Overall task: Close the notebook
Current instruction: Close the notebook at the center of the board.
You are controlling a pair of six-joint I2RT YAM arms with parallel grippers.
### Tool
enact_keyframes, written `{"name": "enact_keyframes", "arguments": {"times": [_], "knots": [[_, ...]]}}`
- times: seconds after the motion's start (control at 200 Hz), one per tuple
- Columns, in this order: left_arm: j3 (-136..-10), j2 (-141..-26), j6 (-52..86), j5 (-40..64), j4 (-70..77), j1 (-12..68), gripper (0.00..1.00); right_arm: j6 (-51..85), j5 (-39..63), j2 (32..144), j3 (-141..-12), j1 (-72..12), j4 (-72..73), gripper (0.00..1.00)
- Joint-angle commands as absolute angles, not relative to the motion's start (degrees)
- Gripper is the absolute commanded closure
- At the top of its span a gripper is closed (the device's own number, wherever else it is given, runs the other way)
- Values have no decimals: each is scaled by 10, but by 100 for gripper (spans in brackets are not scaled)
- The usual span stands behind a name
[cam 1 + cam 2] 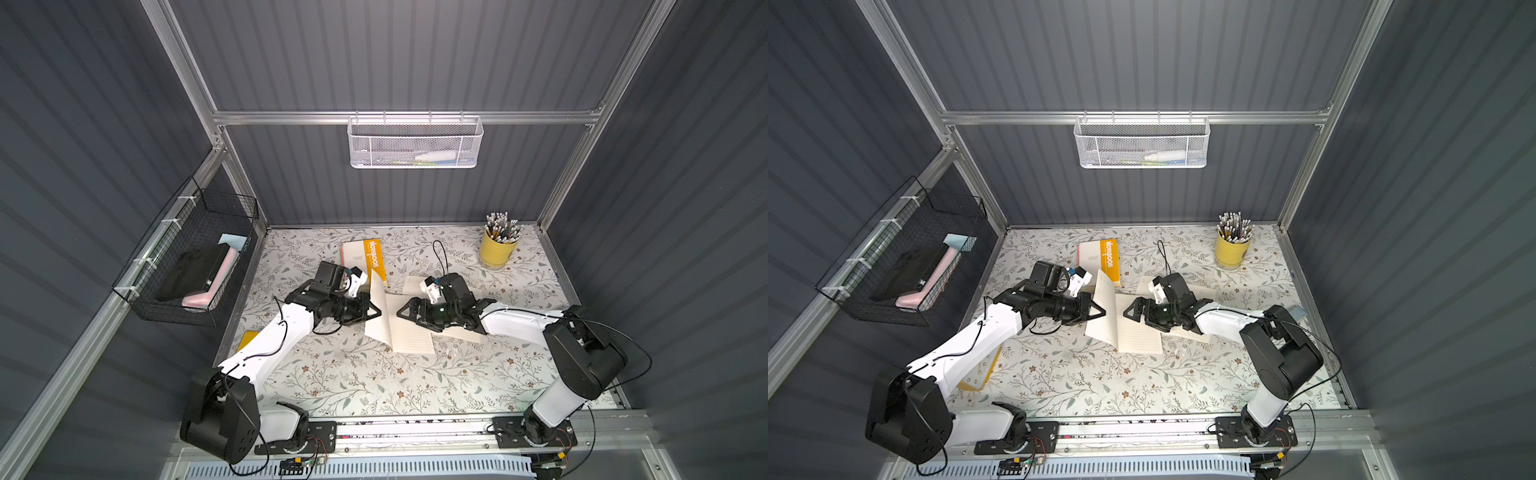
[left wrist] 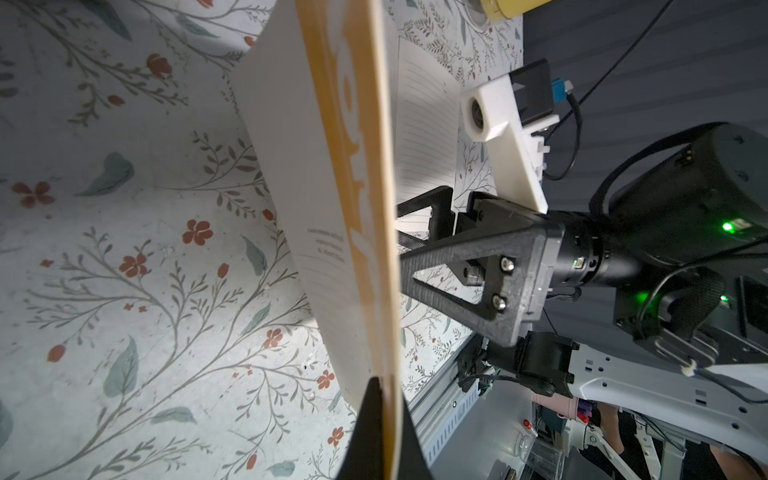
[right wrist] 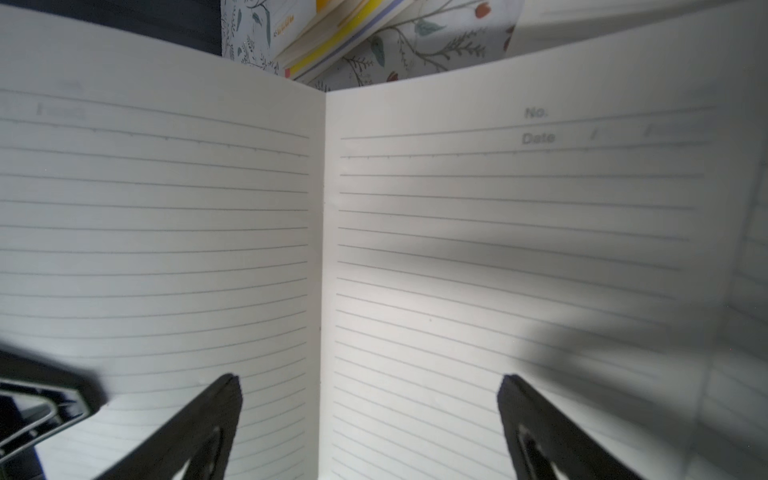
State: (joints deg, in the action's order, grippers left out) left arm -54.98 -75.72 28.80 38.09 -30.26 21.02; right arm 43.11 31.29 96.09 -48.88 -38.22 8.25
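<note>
Closing step: left half of the notebook (image 1: 399,328) stands near upright, ready to fold over onto the right half; prob. about midway through the task.
Notebook pos.: centre of the desk (image 1: 374,386), open, right half flat w/ lined pages up, spine running roughly front to back.
Left end effector (image 1: 376,312): pressed together, pinching the outer edge of the raised cover (image 2: 353,166), which has an orange stripe.
Right end effector (image 3: 370,395): fingers spread, nothing held, low over the flat right page; touching the paper or not, can't tell.
Nearby: second notebook (image 1: 365,257) just behind the raised half; pencil cup (image 1: 498,249) well apart at the back.
Risk 1: right end effector sits in the fold's path. If it isn't pulled clear, the cover lands on its fingers and the book won't shut.
Risk 2: grip is on the thin edge only, so the cover could slip out and flop back open.
Risk 3: w/ no firm hold-down, the whole notebook may slide or lift as the left arm sweeps across.
Risk 4: loose inner pages could sag apart from the cover and crease underneath.
</note>
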Motion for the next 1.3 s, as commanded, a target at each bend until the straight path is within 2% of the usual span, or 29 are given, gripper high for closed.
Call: {"name": "enact_keyframes", "arguments": {"times": [0.0, 0.625, 0.765, 0.925, 1.296], "knots": [[-569, -745, 271, 358, -359, 203, 100, 443, 322, 974, -490, -391, 112, 1], [-574, -739, 276, 315, -389, 199, 100, 436, 323, 1025, -482, -402, 130, 1], [-571, -746, 266, 327, -375, 199, 90, 436, 325, 1029, -483, -404, 131, 1], [-567, -757, 272, 350, -332, 199, 75, 435, 324, 1028, -485, -404, 127, 1], [-569, -797, 308, 399, -217, 225, 71, 430, 325, 1024, -488, -404, 121, 1]]}}
